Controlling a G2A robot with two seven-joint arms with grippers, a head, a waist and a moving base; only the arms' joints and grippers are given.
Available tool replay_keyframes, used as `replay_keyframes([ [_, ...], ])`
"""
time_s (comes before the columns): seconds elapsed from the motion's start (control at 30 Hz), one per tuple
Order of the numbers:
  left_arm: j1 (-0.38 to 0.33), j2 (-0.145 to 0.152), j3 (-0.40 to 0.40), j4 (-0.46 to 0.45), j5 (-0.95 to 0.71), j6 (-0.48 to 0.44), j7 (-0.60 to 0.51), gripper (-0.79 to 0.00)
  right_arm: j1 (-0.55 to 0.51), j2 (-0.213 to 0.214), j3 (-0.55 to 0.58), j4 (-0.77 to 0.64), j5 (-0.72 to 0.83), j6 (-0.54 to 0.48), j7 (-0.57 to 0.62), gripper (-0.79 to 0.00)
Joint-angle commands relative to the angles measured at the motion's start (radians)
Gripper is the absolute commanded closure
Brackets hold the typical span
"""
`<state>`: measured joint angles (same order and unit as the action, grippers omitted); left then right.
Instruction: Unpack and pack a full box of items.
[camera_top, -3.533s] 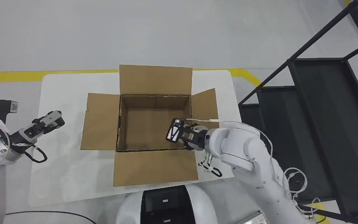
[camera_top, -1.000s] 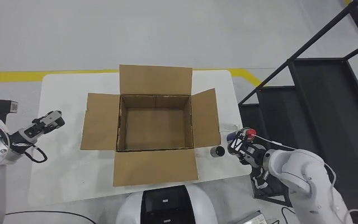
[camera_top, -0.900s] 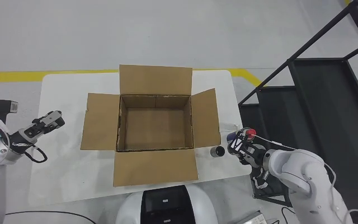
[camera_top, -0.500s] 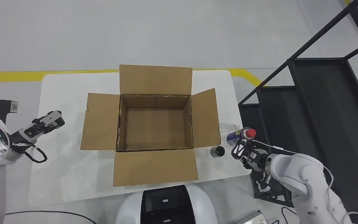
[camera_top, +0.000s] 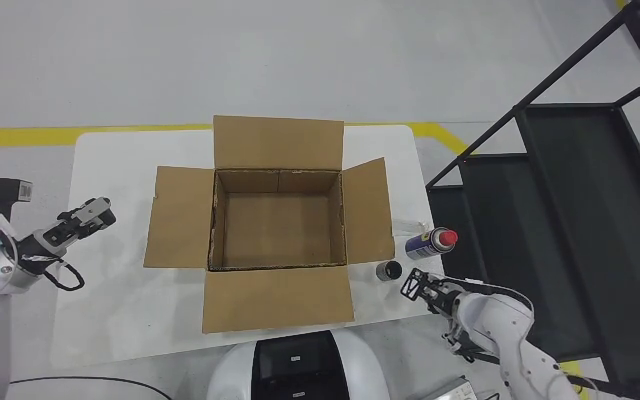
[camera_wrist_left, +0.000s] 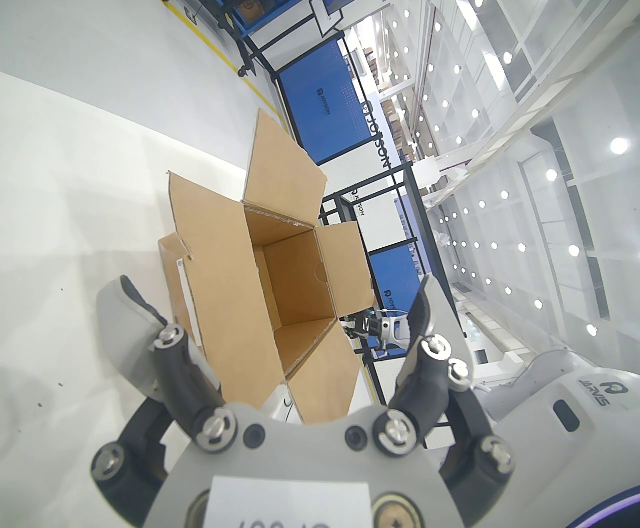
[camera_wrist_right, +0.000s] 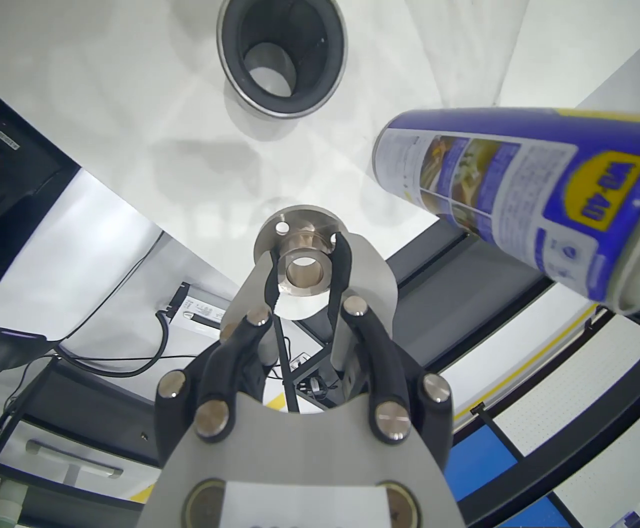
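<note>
A: Where do we see the cardboard box (camera_top: 278, 142)?

B: In the middle of the desk (camera_top: 120, 300), with all four flaps folded outward.

A: What do we see outside it?

B: We see the spray can (camera_top: 431, 241) standing upright by the desk's right edge, red cap pointing up. The dark hollow cylinder (camera_top: 388, 270) stands upright near it, just beside the box's right flap.

A: And the right gripper (camera_wrist_right: 306, 250)?

B: It is at the desk's front right corner, fingers clamped on both sides of a small metal sleeve (camera_wrist_right: 302, 272).

A: And the left gripper (camera_wrist_left: 275, 292)?

B: We find it at the desk's left edge, fingers wide apart, facing the box.
</note>
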<state>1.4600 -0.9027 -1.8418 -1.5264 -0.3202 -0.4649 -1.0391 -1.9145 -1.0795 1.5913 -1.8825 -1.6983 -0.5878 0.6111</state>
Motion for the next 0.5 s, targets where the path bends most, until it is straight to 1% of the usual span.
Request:
replay_keyframes([
  [0.0,0.000,0.000,0.000,0.000,0.000,0.000,0.000,-0.785,0.025,-0.001,-0.019,0.029,-0.005,0.008,-0.001,0.000],
  [0.23,0.000,0.000,0.000,0.000,0.000,0.000,0.000,-0.785,0.094,-0.005,-0.061,0.103,-0.005,0.015,0.009,0.000],
  [0.47,0.000,0.000,0.000,0.000,0.000,0.000,0.000,-0.785,0.131,-0.008,-0.107,0.142,0.004,0.007,0.022,0.000],
])
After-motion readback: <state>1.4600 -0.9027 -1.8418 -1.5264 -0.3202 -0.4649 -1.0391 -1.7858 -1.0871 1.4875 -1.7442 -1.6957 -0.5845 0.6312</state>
